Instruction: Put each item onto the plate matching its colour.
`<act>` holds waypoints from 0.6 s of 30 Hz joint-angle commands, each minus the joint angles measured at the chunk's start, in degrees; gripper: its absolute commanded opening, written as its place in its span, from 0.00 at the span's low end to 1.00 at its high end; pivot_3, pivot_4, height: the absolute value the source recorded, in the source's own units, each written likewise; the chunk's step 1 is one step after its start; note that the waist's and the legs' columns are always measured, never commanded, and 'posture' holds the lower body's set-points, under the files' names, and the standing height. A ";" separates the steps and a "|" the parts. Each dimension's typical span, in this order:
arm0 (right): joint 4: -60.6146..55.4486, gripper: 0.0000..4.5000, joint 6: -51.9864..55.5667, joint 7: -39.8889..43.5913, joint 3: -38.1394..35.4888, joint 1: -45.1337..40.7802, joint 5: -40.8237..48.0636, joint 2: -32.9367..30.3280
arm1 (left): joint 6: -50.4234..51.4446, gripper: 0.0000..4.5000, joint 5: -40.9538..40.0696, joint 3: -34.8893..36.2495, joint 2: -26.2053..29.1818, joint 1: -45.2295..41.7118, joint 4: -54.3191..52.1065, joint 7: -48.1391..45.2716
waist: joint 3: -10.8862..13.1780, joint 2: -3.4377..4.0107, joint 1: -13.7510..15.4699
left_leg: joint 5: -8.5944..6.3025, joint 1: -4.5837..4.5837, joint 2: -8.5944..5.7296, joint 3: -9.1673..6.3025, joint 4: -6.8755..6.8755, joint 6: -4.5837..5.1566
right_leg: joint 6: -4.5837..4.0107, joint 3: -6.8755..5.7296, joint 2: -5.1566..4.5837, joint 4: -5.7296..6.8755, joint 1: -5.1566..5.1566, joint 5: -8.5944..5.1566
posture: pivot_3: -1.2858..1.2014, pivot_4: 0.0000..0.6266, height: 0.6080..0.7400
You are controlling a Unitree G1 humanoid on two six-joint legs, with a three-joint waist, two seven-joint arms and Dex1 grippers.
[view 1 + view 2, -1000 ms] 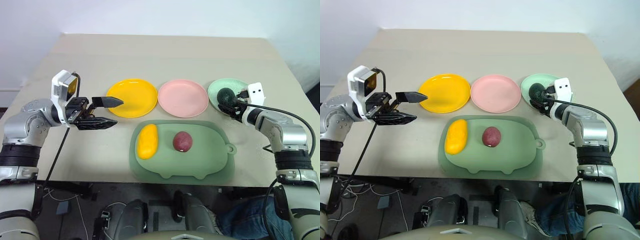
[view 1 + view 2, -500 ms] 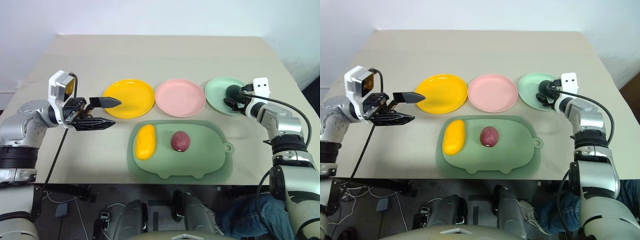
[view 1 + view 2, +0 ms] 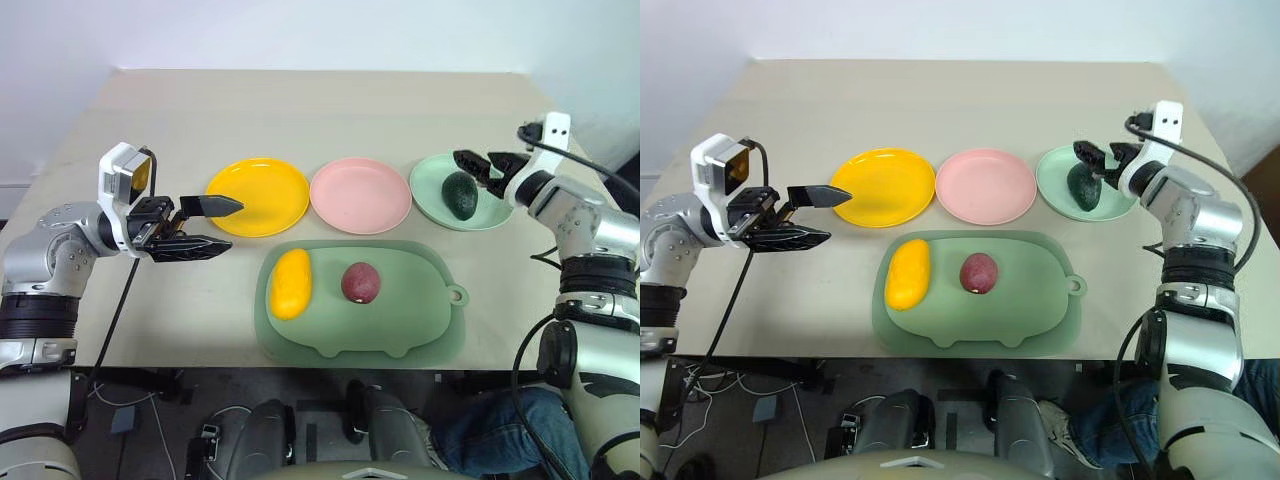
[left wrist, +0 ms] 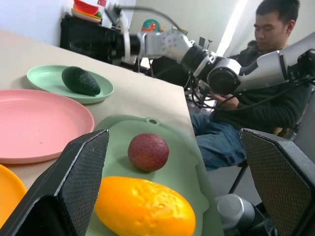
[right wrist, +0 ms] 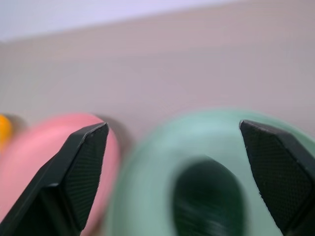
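Head views: the right claw (image 3: 478,162) has let go and lifted, fingers apart — the avocado (image 3: 461,193) now lies free on the mint plate (image 3: 432,197), one match done. Left wrist view: left claw (image 4: 179,189) spread over the pebbly mango (image 4: 145,206) and smooth maroon fruit (image 4: 148,151) — both on the soft sage mat (image 4: 184,162).

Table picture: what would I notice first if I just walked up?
Probably the three bright plates in a row: yellow, pink and green. The avocado already lies on the green plate, with the open right gripper just above it. In front, a mango and a dark red fruit sit on a big green mat, while the open left gripper waits beside the yellow plate.
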 commanded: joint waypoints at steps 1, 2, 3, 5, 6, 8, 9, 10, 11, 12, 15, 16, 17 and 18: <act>-15.58 0.99 9.02 5.00 0.63 5.72 8.99 0.93 | -0.23 1.00 -0.59 1.00 0.36 -0.80 -0.73 -0.22 | 0.00 0.00 0.13 | 0.00 0.00 0.00 0.00 0.00 0.00 | 0.00 0.00 0.00 0.00 0.00 0.00 | 0.52 0.24 1.00; -18.52 0.99 10.88 5.89 0.70 7.10 10.94 1.02 | -0.24 1.00 -0.62 0.95 0.35 -0.81 -0.68 -0.22 | 0.00 0.00 0.18 | -0.01 -0.01 0.00 0.00 0.00 0.01 | 0.00 0.00 -0.01 0.00 0.00 0.00 | 0.52 0.24 1.00; -21.82 0.99 11.93 7.05 0.91 8.95 12.67 0.96 | -0.36 1.00 -0.53 0.86 0.29 -0.84 -0.58 -0.22 | 0.00 0.00 0.19 | -0.01 -0.01 -0.01 -0.01 0.01 0.02 | 0.00 0.00 -0.01 0.00 0.00 0.00 | 0.52 0.24 1.00; -26.81 0.99 15.27 9.28 1.15 12.21 16.75 0.72 | -0.42 1.00 -0.54 0.74 0.18 -0.99 -0.37 -0.22 | 0.00 0.00 0.24 | -0.07 -0.02 -0.03 -0.01 0.04 0.12 | 0.02 0.00 -0.05 0.02 0.00 0.01 | 0.52 0.24 1.00; -29.07 0.99 14.42 10.39 2.42 14.01 16.44 0.32 | -0.46 1.00 -0.56 0.60 0.15 -1.08 -0.34 -0.22 | 0.00 0.00 0.28 | -0.09 -0.01 -0.03 -0.02 0.05 0.17 | 0.02 0.00 -0.05 0.02 0.00 0.01 | 0.52 0.24 1.00; -31.22 0.99 12.88 10.94 3.96 15.85 15.29 -0.13 | -0.48 1.00 -0.61 0.42 0.10 -1.22 -0.23 -0.22 | 0.00 0.00 0.20 | -0.14 0.00 -0.03 -0.05 0.04 0.25 | 0.01 0.00 -0.04 0.02 0.01 0.01 | 0.52 0.24 1.00; -31.95 0.99 12.50 11.29 4.60 16.61 15.01 -0.35 | -0.70 1.00 -0.52 0.21 0.13 -1.25 -0.25 -0.22 | 0.00 0.00 0.16 | -0.14 0.00 -0.04 -0.06 0.04 0.26 | 0.01 0.00 -0.04 0.01 0.01 0.01 | 0.52 0.24 1.00; -32.79 0.99 13.09 11.80 4.91 17.25 15.82 -0.30 | -0.69 1.00 -0.51 0.12 0.13 -1.42 -0.13 -0.22 | 0.00 0.00 0.14 | -0.14 0.00 -0.04 -0.06 0.05 0.26 | 0.01 0.00 -0.04 0.02 0.01 0.01 | 0.52 0.24 1.00; -33.87 0.99 13.32 12.54 5.65 18.15 16.23 -0.49 | -0.66 1.00 -0.50 0.05 0.14 -1.60 -0.01 -0.22 | 0.00 0.00 0.16 | -0.14 0.01 -0.05 -0.05 0.04 0.26 | 0.01 0.00 -0.04 0.02 0.01 0.01 | 0.52 0.24 1.00; -35.68 0.99 12.22 14.33 7.17 19.85 15.77 -1.19 | -0.65 1.00 -0.54 -0.02 0.20 -1.63 -0.05 -0.22 | 0.00 0.00 0.20 | -0.14 0.00 -0.05 -0.05 0.04 0.26 | 0.01 0.00 -0.03 0.02 0.01 0.00 | 0.52 0.24 1.00; -38.73 0.99 9.83 17.76 11.35 23.65 14.03 -2.94 | -0.63 1.00 -0.60 -0.17 0.25 -1.65 -0.13 -0.22 | -0.01 -0.01 0.23 | -0.14 -0.01 -0.05 -0.04 0.04 0.26 | 0.01 -0.01 -0.02 0.01 0.01 0.00 | 0.52 0.24 1.00; -39.13 0.99 9.08 18.21 12.25 24.35 13.53 -3.16 | -0.61 1.00 -0.62 -0.19 0.26 -1.60 -0.20 -0.22 | -0.01 -0.02 0.20 | -0.14 -0.01 -0.05 -0.03 0.04 0.26 | 0.01 -0.01 -0.02 0.00 0.01 0.00 | 0.52 0.24 1.00; -39.39 0.99 8.88 18.55 13.17 24.69 13.21 -3.45 | -0.63 1.00 -0.59 -0.20 0.27 -1.56 -0.24 -0.22 | -0.01 -0.02 0.18 | -0.14 0.00 -0.06 -0.03 0.05 0.26 | 0.01 -0.01 -0.03 0.00 0.01 0.00 | 0.52 0.24 1.00; -39.53 0.99 8.66 18.87 13.83 24.85 13.03 -3.60 | -0.64 1.00 -0.59 -0.19 0.29 -1.46 -0.34 -0.22 | -0.01 -0.02 0.17 | -0.14 0.01 -0.06 -0.03 0.05 0.26 | 0.01 0.00 -0.03 0.01 0.01 0.00 | 0.52 0.24 1.00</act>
